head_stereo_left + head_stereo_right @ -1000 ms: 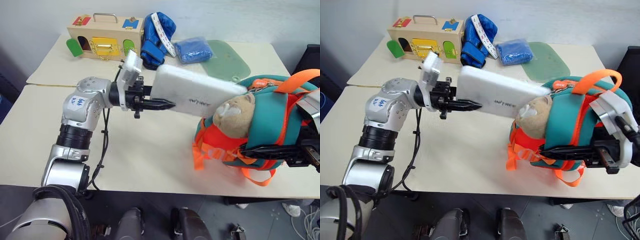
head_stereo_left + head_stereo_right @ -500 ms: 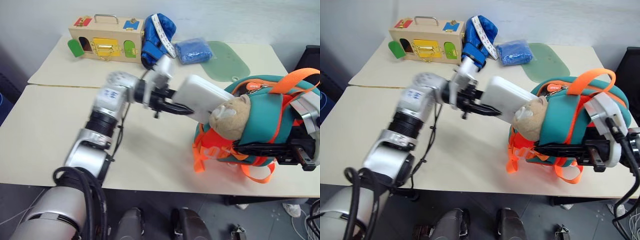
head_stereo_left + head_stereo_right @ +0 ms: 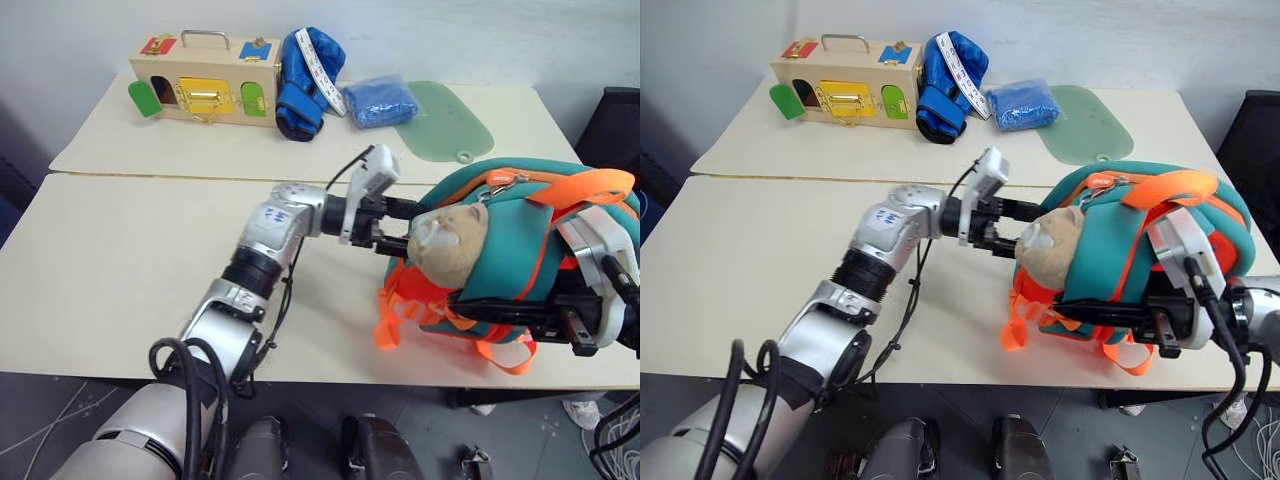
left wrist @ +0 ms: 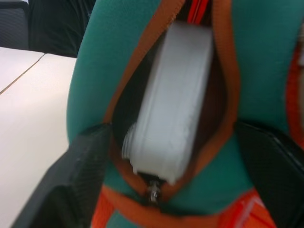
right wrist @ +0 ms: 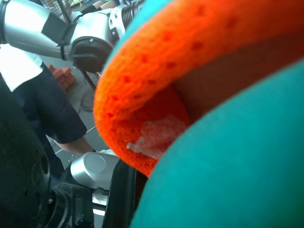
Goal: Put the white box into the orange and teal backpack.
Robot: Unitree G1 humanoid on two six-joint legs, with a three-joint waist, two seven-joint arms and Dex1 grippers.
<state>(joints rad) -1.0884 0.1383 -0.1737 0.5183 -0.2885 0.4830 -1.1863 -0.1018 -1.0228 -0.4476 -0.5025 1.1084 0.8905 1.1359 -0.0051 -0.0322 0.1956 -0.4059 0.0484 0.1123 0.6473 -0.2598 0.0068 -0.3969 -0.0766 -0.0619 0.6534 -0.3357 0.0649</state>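
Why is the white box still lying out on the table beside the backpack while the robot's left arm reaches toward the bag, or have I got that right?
Not quite. The white box is not on the table: the left wrist view shows it sitting inside the zipped opening of the orange and teal backpack. The rest is right: the left gripper is at the bag's opening, its jaws spread wide on either side of it.

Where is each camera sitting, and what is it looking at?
Left eye and right eye views: on the head, looking forward and down over the table; both arms show, the left gripper at the orange and teal backpack.
Left wrist view: on the left wrist, looking into the backpack's mouth at the white box; its own black fingers show.
Right wrist view: on the right wrist, pressed against the backpack.
Shared: every view shows the backpack.
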